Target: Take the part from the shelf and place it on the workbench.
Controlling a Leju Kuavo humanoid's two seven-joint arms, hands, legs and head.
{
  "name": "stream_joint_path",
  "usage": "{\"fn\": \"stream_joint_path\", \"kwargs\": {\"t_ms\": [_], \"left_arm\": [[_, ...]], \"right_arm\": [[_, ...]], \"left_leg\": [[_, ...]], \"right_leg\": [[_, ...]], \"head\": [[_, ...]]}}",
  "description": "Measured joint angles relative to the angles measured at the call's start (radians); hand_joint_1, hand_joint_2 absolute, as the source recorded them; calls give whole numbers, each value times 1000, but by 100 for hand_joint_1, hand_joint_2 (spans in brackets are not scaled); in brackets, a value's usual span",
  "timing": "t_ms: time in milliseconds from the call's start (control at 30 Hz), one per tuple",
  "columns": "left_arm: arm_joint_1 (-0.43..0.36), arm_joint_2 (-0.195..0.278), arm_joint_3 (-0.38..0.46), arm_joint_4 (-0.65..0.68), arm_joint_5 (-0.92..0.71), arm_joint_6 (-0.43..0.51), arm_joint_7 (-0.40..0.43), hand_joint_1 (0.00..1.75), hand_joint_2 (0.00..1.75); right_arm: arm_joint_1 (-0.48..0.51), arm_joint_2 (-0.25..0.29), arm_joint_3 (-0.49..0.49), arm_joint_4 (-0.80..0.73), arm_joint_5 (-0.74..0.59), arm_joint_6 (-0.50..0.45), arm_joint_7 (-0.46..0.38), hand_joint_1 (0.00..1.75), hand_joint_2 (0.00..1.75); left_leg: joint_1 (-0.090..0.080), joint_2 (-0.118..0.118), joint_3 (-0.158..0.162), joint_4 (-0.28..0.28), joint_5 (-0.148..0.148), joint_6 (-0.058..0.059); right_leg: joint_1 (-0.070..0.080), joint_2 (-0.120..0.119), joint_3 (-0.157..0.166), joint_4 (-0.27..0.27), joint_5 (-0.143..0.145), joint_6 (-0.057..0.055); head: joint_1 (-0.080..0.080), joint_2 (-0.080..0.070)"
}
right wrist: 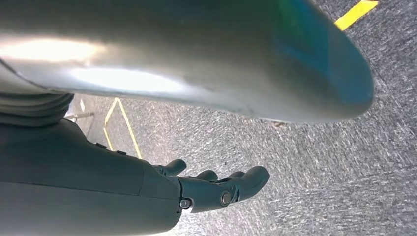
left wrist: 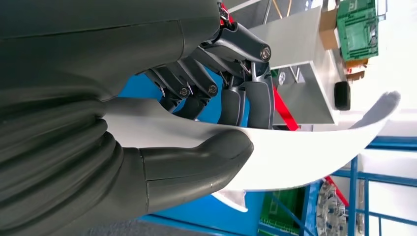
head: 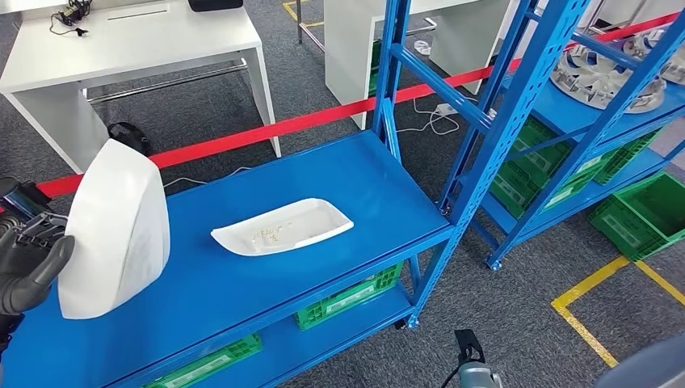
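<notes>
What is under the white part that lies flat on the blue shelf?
The flat white part lies directly on the blue shelf top. On the level below, green crates show at the front edge; whatever sits further back is covered by the shelf top.

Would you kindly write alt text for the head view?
The left robot hand holds a white curved part upright over a blue shelf, where a second white part lies flat. Green crates sit on the level below.

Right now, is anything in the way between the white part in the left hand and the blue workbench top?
Nothing visible blocks it. The left hand holds the white part above the near-left end of the blue workbench. A second white part lies flat mid-bench, off to the right, with bare surface between.
</notes>
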Motion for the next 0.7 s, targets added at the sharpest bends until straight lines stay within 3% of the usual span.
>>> {"fn": "stream_joint_path", "kwargs": {"t_ms": [33,67,133,200,333,400,467,500,533,567,600,633,700], "left_arm": [[7,0,0,-6,0,-1,2,175,175],[13,1,-1,-12,1,-2,4,175,175],[20,2,-1,-26,5,-5,7,175,175],[23,5,-2,-39,12,-7,10,175,175],[51,30,-1,-82,28,-19,8,175,175],[67,46,-1,-102,34,-22,9,175,175],[74,58,-1,-115,42,-25,13,175,175],[75,63,-1,-117,48,-28,14,175,175],[76,68,-1,-118,55,-34,16,175,175],[77,73,-1,-119,61,-39,16,175,175],[77,77,-1,-119,66,-45,16,175,175],[76,82,-1,-119,69,-49,15,175,175],[72,91,-1,-121,77,-58,9,175,175]], "right_arm": [[0,0,0,0,0,0,-1,0,0],[0,0,0,0,-1,0,-1,0,0],[-2,0,-2,0,-3,-1,0,0,0],[-4,0,-4,0,-6,-1,0,0,0],[-4,3,-12,0,-8,-2,-2,0,0],[-2,4,-16,0,-8,-4,-3,0,0],[-1,4,-20,0,-9,-6,-4,0,0],[0,4,-21,0,-10,-7,-3,0,0],[0,4,-22,0,-9,-8,-3,0,0],[0,5,-23,0,-8,-8,-2,0,0],[0,5,-23,0,-8,-8,-2,0,0],[0,7,-23,0,-8,-8,-2,0,0],[-1,12,-23,0,-8,-9,-2,0,0]], "left_leg": [[0,0,-4,4,0,-1],[1,0,-9,8,1,-2],[4,-1,-22,23,2,-10],[3,-4,-33,36,5,-23],[3,-6,-45,41,10,-53],[7,-5,-69,102,-53,-65],[10,-5,-105,226,-145,-73],[11,-5,-115,280,-171,-75],[11,-5,-111,308,-177,-74],[11,-5,-89,301,-164,-71],[9,-5,-49,260,-143,-65],[6,-5,5,192,-127,-56],[-4,-4,104,59,-126,-41]], "right_leg": [[0,0,-5,14,5,0],[0,-1,9,-9,27,0],[-1,-2,73,-127,80,-1],[2,2,106,-199,108,-13],[3,4,90,-206,124,-49],[2,2,74,-211,141,-62],[4,1,51,-211,160,-67],[6,0,38,-211,169,-67],[8,-1,26,-211,179,-68],[10,-2,14,-211,188,-67],[12,-1,2,-211,198,-67],[13,-1,-7,-211,207,-66],[13,-1,-16,-214,224,-59]], "head": [[0,0],[0,0],[0,0],[0,0],[-1,0],[-2,0],[-3,0],[-3,0],[-3,0],[-3,0],[-3,0],[-3,0],[-2,0]]}}
